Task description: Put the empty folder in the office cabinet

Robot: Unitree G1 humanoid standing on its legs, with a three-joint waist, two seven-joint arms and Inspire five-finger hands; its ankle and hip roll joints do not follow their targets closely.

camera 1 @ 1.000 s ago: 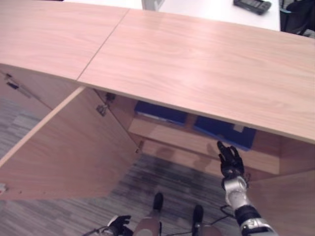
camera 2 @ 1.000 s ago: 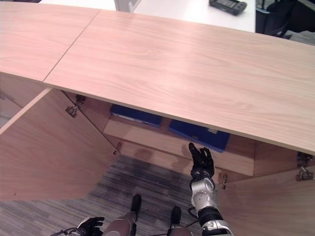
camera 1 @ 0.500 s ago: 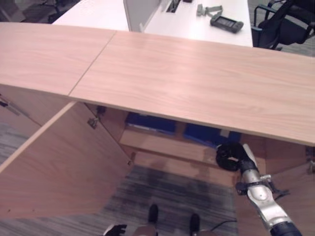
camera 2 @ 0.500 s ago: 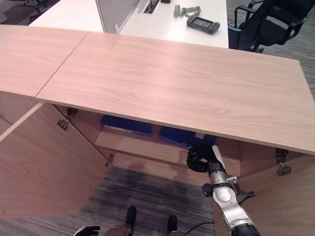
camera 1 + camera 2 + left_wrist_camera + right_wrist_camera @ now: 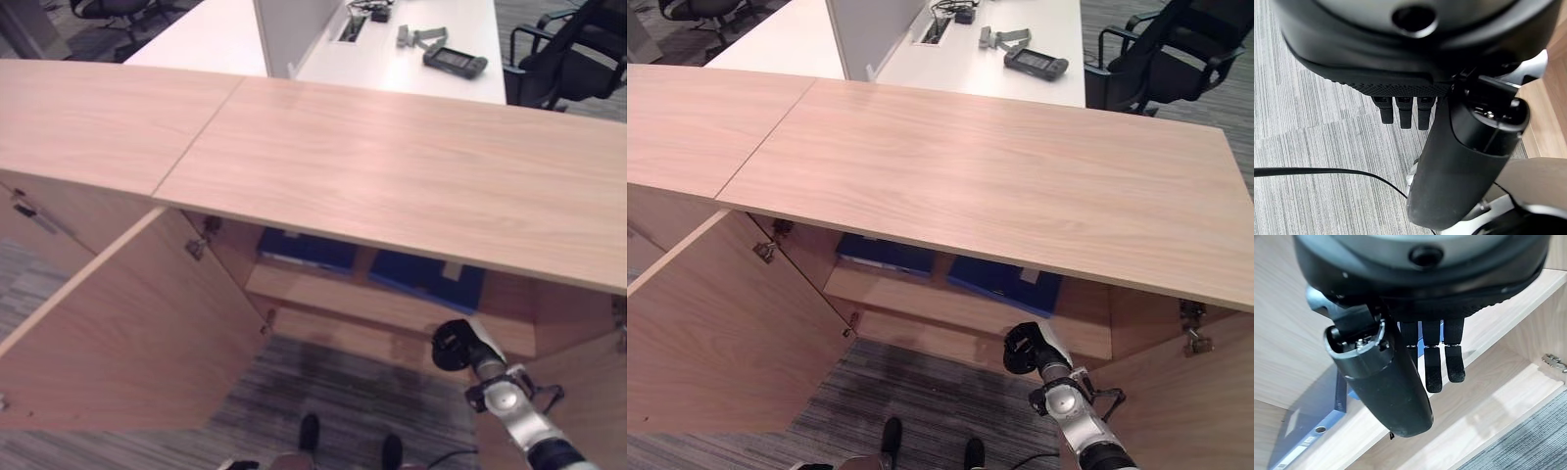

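Observation:
Two blue folders lie flat on the upper shelf (image 5: 372,308) inside the open office cabinet (image 5: 392,166): one on the left (image 5: 309,250) and one on the right (image 5: 426,279). My right hand (image 5: 456,345) hangs in front of the shelf, just below the right folder and apart from it. In the right wrist view its fingers (image 5: 1442,362) are curled closed and hold nothing, with that blue folder (image 5: 1312,426) beyond the thumb. My left hand (image 5: 1464,161) hangs low over the grey carpet, fingers relaxed and empty.
The cabinet's left door (image 5: 127,323) stands wide open to the left; the right door (image 5: 588,392) is open beside my right arm. Behind the cabinet is a white desk (image 5: 225,29) with a dark device (image 5: 456,62) and a black chair (image 5: 578,69).
The view has shifted. My right hand has come back from the shelf edge and sits a little lower and nearer to me, still empty. The folders have not moved.

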